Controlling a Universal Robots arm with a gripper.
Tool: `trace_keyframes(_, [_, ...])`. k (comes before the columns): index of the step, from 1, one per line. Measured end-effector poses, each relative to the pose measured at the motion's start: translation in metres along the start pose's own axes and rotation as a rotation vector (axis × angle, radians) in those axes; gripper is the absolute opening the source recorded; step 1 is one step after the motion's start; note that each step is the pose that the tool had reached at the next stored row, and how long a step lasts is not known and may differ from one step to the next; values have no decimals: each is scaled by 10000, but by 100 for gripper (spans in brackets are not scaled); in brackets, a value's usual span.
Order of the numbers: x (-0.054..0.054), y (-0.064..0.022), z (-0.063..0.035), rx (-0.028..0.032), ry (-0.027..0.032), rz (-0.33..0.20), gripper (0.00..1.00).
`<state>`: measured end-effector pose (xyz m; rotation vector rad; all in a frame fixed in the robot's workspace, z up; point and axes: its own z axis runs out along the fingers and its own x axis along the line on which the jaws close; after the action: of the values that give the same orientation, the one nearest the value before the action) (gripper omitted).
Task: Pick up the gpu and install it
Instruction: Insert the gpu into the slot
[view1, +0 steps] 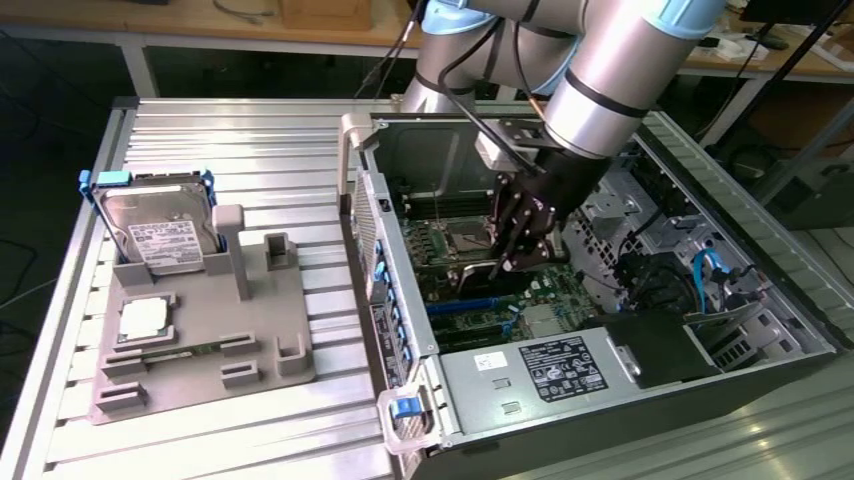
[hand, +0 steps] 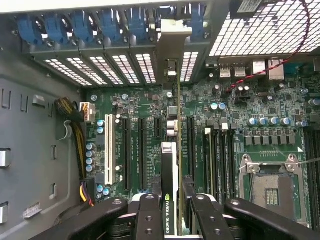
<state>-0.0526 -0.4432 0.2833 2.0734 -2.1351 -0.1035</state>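
Case (view1: 441, 150): exterior view's right, on table (view1: 240, 130).
Hard drive (view1: 158, 235): left, in stand (view1: 227, 340).
Gpu (hand: 169, 165): inside case, upright over motherboard (hand: 240, 107).

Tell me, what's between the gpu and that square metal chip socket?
In the wrist view, long black slots on the green motherboard lie between the gpu, held by the gripper, and the socket.

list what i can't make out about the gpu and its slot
Wrist view: the thin flat black gpu card is edge-on, so its contact edge and the slot beneath are hidden by the card.
Wrist view: its gripped end is covered by the black fingers and cut off by the frame edge.
Exterior view: the black gripper largely blocks the card, so seating cannot be judged.
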Motion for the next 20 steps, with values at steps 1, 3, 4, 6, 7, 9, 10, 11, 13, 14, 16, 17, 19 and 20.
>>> trace_keyframes(1, [0,7,8,2,0,-2,27])
trace_keyframes(3, [0,27,18,3,2,0,27])
trace_keyframes(4, [0,36,24,6,0,-1,27])
trace_keyframes(6, [-1,48,41,12,-2,-1,27])
trace_keyframes(7, [-1,48,45,12,1,-2,27])
trace_keyframes(9, [-1,49,47,17,1,0,27])
trace_keyframes(10, [-1,50,48,26,1,1,27])
trace_keyframes(11, [-1,50,50,42,-1,3,27])
trace_keyframes(13, [-2,55,55,104,-5,6,27])
trace_keyframes(14, [-2,59,59,145,-8,8,27])
trace_keyframes(16, [-2,69,63,196,-7,11,27])
trace_keyframes(17, [-2,74,65,208,-8,12,27])
trace_keyframes(19, [-2,84,69,219,-10,12,27])
trace_keyframes(20, [-1,92,71,222,-9,13,27])
